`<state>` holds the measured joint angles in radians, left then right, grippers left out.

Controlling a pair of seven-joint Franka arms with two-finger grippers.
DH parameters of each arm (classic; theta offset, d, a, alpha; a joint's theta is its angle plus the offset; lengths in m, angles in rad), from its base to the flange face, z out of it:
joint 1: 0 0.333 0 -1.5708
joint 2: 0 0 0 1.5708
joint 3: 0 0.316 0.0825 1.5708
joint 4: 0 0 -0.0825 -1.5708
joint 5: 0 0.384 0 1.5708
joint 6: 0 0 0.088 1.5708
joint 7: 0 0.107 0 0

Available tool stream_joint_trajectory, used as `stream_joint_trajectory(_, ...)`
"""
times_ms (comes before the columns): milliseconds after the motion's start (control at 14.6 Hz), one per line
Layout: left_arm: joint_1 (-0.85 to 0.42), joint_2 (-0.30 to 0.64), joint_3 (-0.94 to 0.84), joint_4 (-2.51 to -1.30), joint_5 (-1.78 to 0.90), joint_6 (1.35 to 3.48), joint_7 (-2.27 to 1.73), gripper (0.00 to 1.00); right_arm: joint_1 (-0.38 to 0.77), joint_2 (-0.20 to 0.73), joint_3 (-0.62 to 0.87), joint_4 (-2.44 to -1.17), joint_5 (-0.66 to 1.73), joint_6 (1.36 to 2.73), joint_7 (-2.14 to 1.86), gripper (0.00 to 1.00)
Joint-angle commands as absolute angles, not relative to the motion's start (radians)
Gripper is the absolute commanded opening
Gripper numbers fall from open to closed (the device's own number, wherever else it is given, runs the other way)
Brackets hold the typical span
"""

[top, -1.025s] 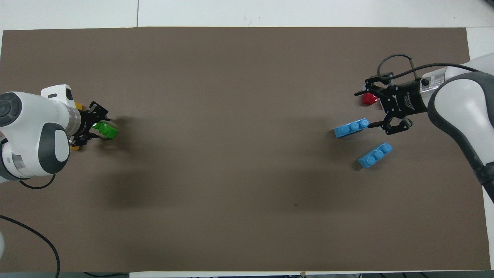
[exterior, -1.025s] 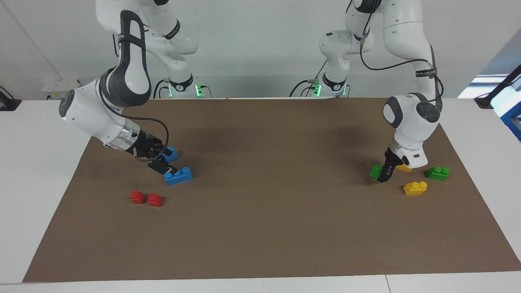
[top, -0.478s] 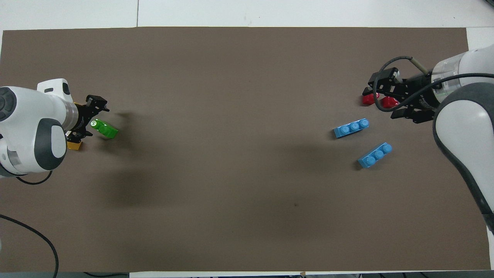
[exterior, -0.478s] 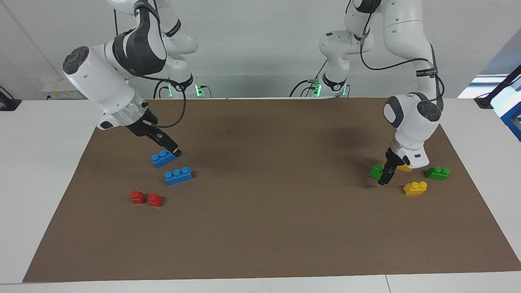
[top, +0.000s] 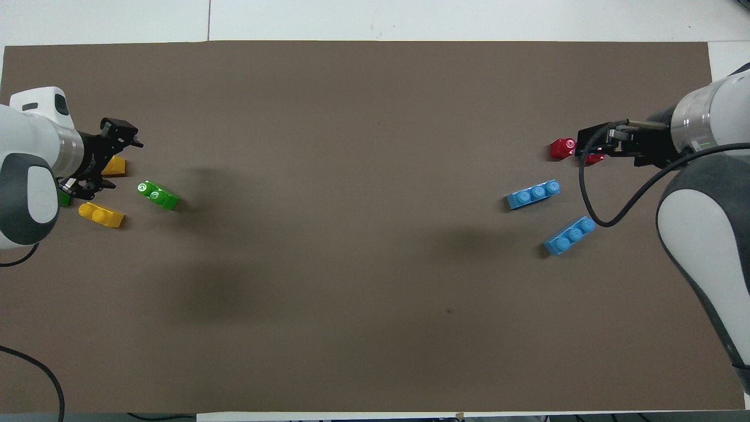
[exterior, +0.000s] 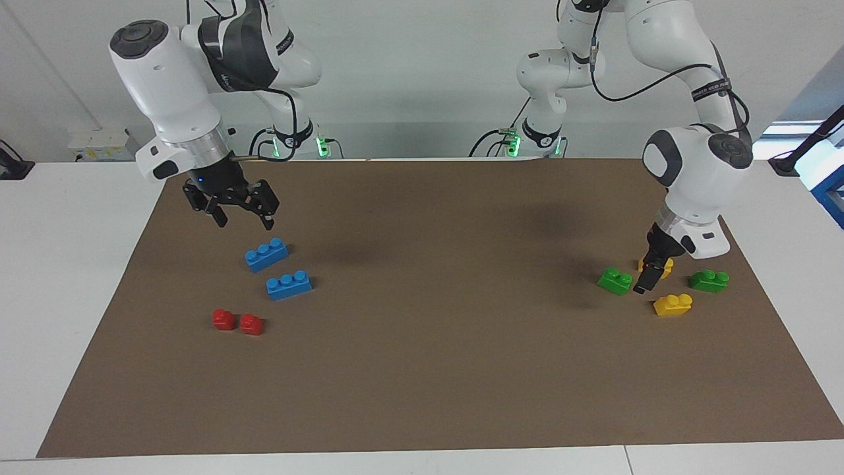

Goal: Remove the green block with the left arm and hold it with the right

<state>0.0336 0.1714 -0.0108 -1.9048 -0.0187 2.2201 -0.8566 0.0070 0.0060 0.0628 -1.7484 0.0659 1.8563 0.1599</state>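
The bright green block [exterior: 614, 280] lies studs up on the brown mat, toward the left arm's end of the table. In the overhead view the green block [top: 158, 195] lies free, with nothing touching it. My left gripper [exterior: 646, 277] hangs well above the mat, over the yellow bricks beside the block, open and holding nothing. From above, the left gripper [top: 111, 156] shows its fingers spread wide over a yellow brick [top: 114, 166]. My right gripper [exterior: 244, 218] hangs open and empty above the mat near two blue bricks. Seen from overhead, the right gripper [top: 592, 150] covers part of the red bricks.
Two blue bricks [exterior: 266, 254] [exterior: 289, 285] and two red bricks [exterior: 223, 319] [exterior: 251, 324] lie toward the right arm's end. A darker green brick [exterior: 709, 280] and yellow bricks [exterior: 672, 304] [exterior: 663, 265] cluster around the left gripper. The brown mat [exterior: 422, 382] covers the table.
The left gripper opened, let go of the green block and drew back toward the yellow bricks. The right gripper rose off the blue bricks and turned.
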Motion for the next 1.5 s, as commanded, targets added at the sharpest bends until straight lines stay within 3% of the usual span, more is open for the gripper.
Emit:
stream_joint_trajectory(0, 0.035, 0.147, -0.014, -1.814, -0.015, 2.096, -0.841, 1.00, 0.006, -0.028, 0.066, -1.747, 0.049, 1.793, -0.013, 1.00)
stream_joint_trajectory(205, 0.029, 0.130, -0.025, -1.709, 0.029, 1.953, -0.824, 1.00, -0.008, -0.038, 0.058, -1.743, 0.049, 1.772, -0.003, 1.00)
stream_joint_trajectory(342, 0.028, 0.077, -0.026, -1.701, 0.025, 1.902, -0.723, 1.00, -0.014, -0.038, 0.049, -1.723, 0.048, 1.689, -0.026, 1.00)
stream_joint_trajectory(752, 0.029, -0.064, -0.026, -1.704, 0.025, 1.715, -0.312, 1.00, -0.029, -0.029, 0.052, -1.681, -0.055, 1.621, -0.037, 1.00)
stream_joint_trajectory(1435, 0.028, -0.098, -0.072, -1.700, 0.025, 1.692, -0.107, 1.00, -0.028, -0.011, 0.054, -1.646, -0.035, 1.620, -0.014, 1.00)
